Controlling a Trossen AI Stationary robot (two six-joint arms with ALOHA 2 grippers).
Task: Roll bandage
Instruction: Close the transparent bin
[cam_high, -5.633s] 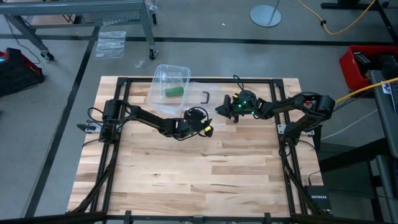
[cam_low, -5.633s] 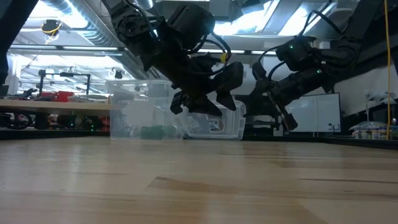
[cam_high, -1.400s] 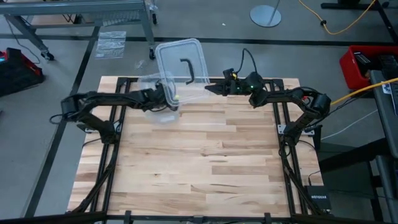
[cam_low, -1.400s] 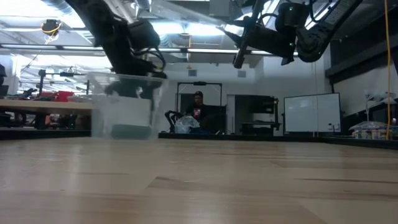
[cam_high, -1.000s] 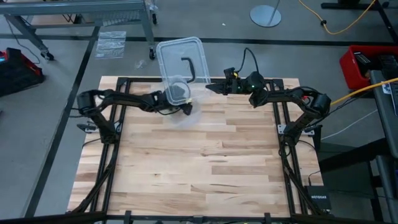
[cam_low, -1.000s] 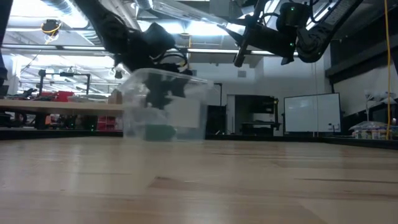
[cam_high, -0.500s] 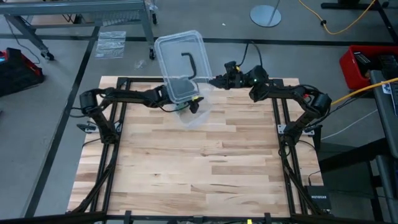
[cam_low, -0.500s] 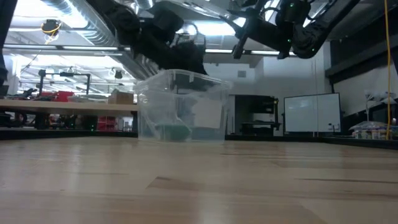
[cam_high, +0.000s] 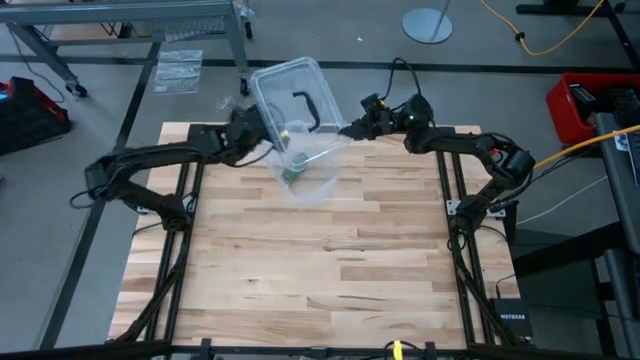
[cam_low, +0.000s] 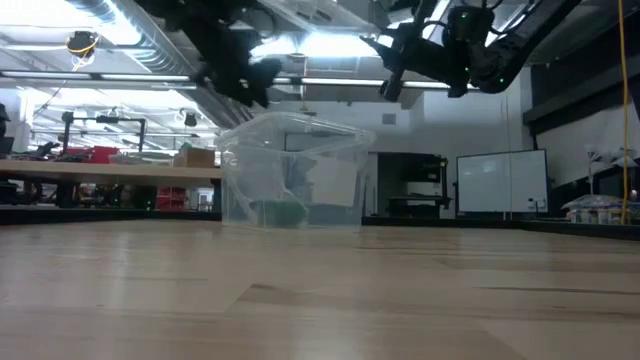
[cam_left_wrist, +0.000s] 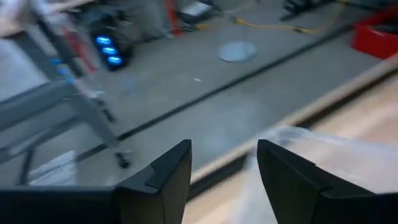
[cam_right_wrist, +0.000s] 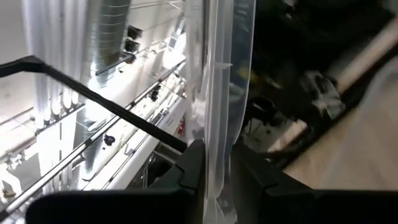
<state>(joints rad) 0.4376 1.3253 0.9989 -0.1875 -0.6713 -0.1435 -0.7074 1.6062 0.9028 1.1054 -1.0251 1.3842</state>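
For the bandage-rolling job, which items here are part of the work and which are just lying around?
Part of the job:
- bandage, green, inside the clear box on the table
- box lid with black handle, held up by the right claw
- left claw, open, beside the box

Lying about:
- clear plastic wrapper on the floor
- round floor base
- red crate

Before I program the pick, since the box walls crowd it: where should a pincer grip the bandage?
Come from straight above through the open top of the clear box: the right pincer holds the lid off. Grip the bandage across its short width; it lies low on the floor, near one wall.
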